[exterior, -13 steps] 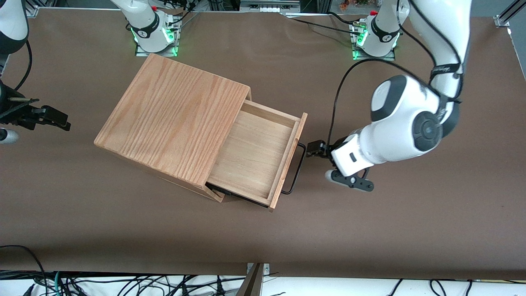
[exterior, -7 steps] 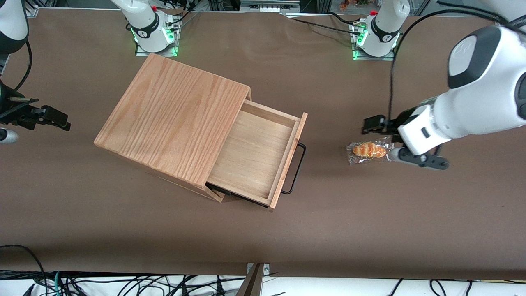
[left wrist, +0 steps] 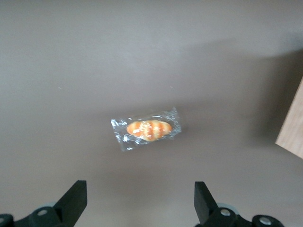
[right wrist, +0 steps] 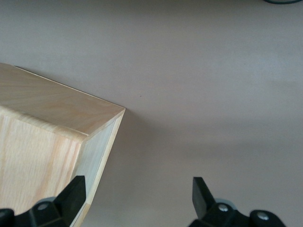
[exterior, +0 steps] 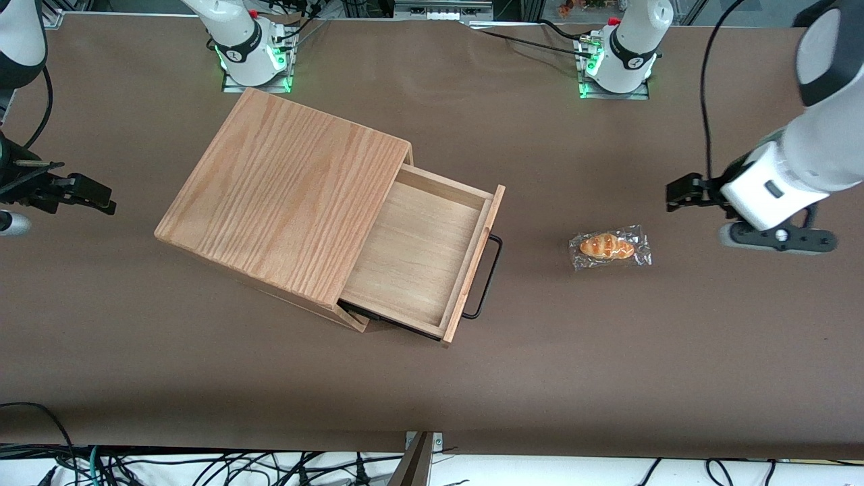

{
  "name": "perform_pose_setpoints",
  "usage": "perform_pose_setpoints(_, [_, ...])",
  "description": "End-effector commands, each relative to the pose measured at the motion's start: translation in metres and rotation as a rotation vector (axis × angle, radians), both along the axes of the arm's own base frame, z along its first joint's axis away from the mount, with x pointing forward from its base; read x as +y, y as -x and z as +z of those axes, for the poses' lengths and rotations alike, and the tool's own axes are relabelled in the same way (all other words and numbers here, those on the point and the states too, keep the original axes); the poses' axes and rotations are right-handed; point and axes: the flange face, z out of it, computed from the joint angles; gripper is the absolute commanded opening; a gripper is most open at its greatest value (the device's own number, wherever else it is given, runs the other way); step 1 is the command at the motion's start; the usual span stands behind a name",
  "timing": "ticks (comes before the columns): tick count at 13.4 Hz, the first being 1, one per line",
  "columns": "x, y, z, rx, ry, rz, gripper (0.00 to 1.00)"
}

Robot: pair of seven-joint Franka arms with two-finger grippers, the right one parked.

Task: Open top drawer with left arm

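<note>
The top drawer [exterior: 415, 253] stands pulled far out of the oak-grain cabinet [exterior: 283, 196], its pale wooden inside bare. Its thin black bar handle [exterior: 487, 277] faces the working arm's end of the table. The left arm [exterior: 790, 169] hangs well away from the drawer, toward that end. Its gripper [exterior: 683, 192] is open and holds nothing; in the left wrist view the gripper [left wrist: 139, 201] shows two black fingertips [left wrist: 75, 198] wide apart above the brown table. A pale wood corner of the drawer [left wrist: 293, 127] shows in that view.
A small bread roll in a clear wrapper [exterior: 609, 247] lies on the brown table between the drawer handle and the gripper, also seen as the wrapped roll [left wrist: 147, 129] from the wrist. Arm bases [exterior: 615, 57] stand farthest from the front camera.
The left arm has drawn back from the drawer handle toward its own end of the table and risen, uncovering the wrapped roll. The drawer has stayed open and still.
</note>
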Motion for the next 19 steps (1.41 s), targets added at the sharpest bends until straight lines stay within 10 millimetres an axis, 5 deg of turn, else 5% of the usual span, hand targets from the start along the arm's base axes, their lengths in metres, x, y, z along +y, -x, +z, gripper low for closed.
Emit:
perform_pose_setpoints(1, [0.016,0.045,0.001,-0.033,-0.020,-0.057,1.00])
perform_pose_setpoints(3, [0.018,0.061,-0.001,-0.020,-0.034,-0.065,1.00])
perform_pose_setpoints(6, [0.030,0.060,-0.004,-0.016,-0.021,-0.136,1.00])
perform_pose_setpoints(19, [0.029,0.070,-0.009,-0.044,-0.031,-0.045,1.00])
